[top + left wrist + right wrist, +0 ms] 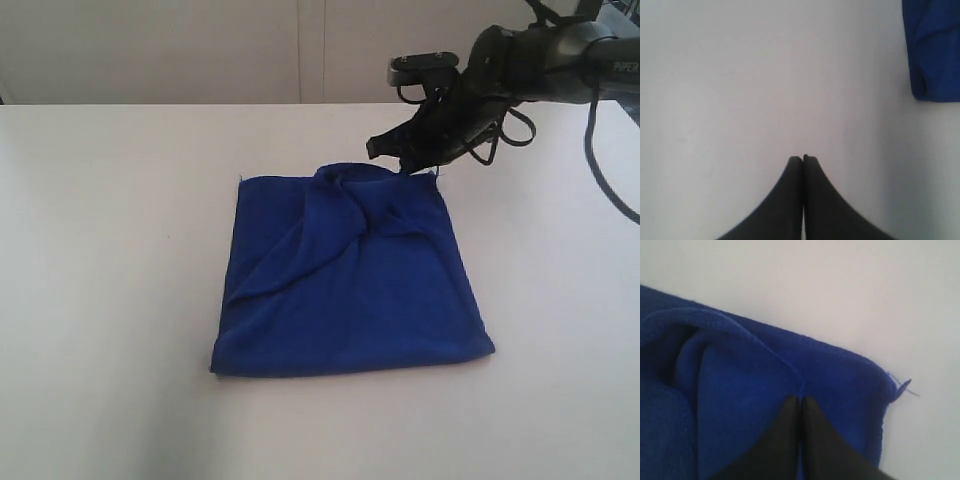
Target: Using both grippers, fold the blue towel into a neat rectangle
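Observation:
The blue towel (350,290) lies folded into a rough square in the middle of the white table (100,250). Its top layer is rumpled, with a raised ridge running to the far right corner. My right gripper (402,170) hangs over that corner. In the right wrist view its jaws (800,397) are pressed together on the hem of the towel's (740,390) top layer, which draws up to their tips. My left gripper (803,158) is shut and empty over bare table, with a corner of the towel (935,45) off to one side. It does not show in the exterior view.
The right arm and its looped black cables (520,120) reach in from the far right. A pale wall (200,50) runs behind the table's far edge. A loose thread (905,387) sticks out at the towel's corner.

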You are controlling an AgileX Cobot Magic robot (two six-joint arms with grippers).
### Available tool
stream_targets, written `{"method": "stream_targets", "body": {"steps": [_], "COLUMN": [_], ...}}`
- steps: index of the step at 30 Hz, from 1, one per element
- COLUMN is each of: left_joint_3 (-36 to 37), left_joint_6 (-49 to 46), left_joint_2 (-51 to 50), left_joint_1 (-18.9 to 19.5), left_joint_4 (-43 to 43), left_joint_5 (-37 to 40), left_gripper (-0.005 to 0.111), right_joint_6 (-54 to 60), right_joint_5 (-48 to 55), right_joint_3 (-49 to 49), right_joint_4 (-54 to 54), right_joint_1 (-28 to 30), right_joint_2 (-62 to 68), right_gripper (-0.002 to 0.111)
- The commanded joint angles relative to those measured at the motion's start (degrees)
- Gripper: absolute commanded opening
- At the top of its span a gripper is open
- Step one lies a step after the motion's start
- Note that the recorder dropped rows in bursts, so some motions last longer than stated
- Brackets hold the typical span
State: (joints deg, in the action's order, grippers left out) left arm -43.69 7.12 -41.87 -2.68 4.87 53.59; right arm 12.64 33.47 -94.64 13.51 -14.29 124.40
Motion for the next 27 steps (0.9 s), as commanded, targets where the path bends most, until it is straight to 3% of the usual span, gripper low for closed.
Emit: {"method": "stream_targets", "body": {"steps": [1, 7, 18, 23, 27], "left_joint_3": [0.31, 0.31, 0.31, 0.31, 0.31], "left_joint_6": [-1.67, -1.66, -1.77, -1.77, -1.77], "left_joint_2": [0.45, 0.45, 0.45, 0.45, 0.45], "left_joint_1": [0.17, 0.17, 0.17, 0.17, 0.17], "left_joint_4": [0.17, 0.17, 0.13, 1.08, 1.08], "left_joint_5": [0.89, -0.07, -6.94, -9.51, -10.45], "left_gripper": [0.000, 0.000, 0.000, 0.000, 0.000], "right_joint_6": [-0.95, -0.40, 22.03, 24.50, 24.50], "right_joint_5": [2.02, 5.59, 17.09, 25.80, 25.67], "right_joint_3": [-0.15, -0.15, -0.15, -0.15, -0.15], "right_joint_4": [-1.83, 0.41, 32.82, 35.07, 35.07], "right_joint_1": [0.05, 0.05, -0.54, -5.90, -7.64], "right_joint_2": [-0.29, -0.29, -6.73, -11.06, -11.97], "right_gripper": [0.000, 0.000, 0.000, 0.000, 0.000]}}
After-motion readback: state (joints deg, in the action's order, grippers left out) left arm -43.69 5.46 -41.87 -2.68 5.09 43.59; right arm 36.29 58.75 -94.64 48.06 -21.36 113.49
